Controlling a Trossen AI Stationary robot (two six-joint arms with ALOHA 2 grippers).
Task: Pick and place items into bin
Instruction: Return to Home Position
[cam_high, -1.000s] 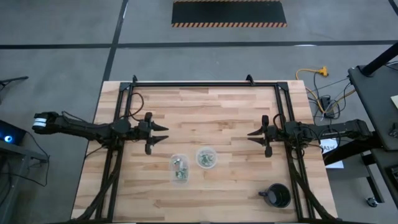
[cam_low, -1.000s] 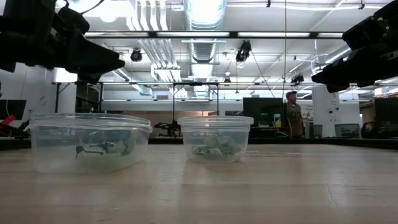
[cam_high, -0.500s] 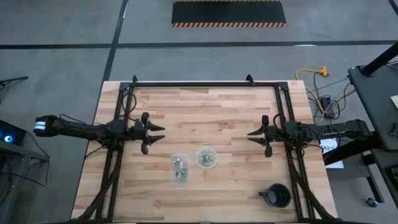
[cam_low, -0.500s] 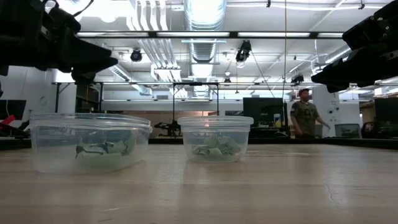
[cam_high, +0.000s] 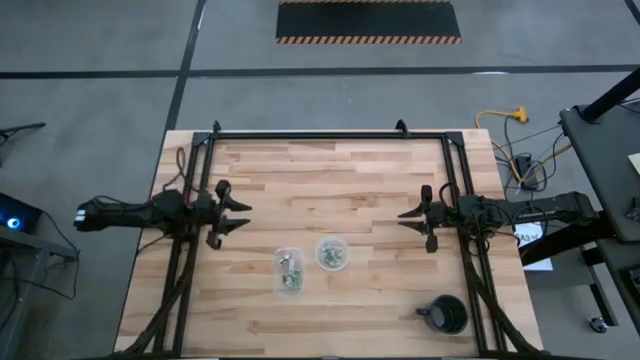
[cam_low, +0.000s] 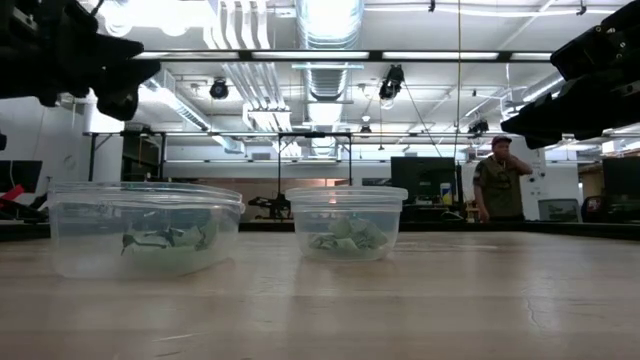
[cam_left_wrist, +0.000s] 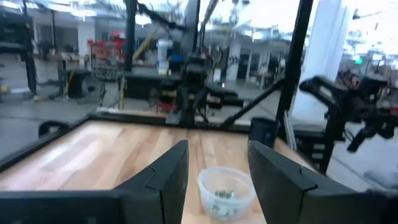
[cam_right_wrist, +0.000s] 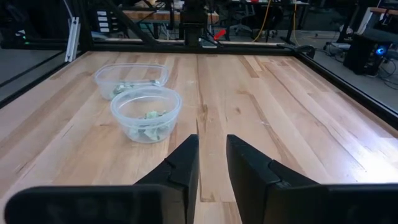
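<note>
Two clear plastic tubs stand on the wooden table: an oblong one (cam_high: 289, 271) (cam_low: 145, 228) and a round one (cam_high: 332, 253) (cam_low: 347, 222). Tiny pale green and silvery items (cam_right_wrist: 151, 124) (cam_right_wrist: 121, 88) lie on the floor of each. Which tub is the bin I cannot tell. My left gripper (cam_high: 243, 215) (cam_left_wrist: 217, 155) hovers open at the table's left, above and beyond the tubs, pointing level toward the right. My right gripper (cam_high: 402, 217) (cam_right_wrist: 212, 146) hovers at the table's right, facing it, its fingers a narrow gap apart with nothing between them.
A black mug-like object (cam_high: 445, 315) stands near the front right corner. Black frame rails (cam_high: 330, 134) run along the far, left and right sides of the table. A person (cam_low: 497, 180) stands in the room beyond. Bare wood lies between the two grippers.
My left gripper has drawn back level toward the table's left edge, away from the tubs, with its fingers held the same way. The tubs and my right gripper have kept their places.
</note>
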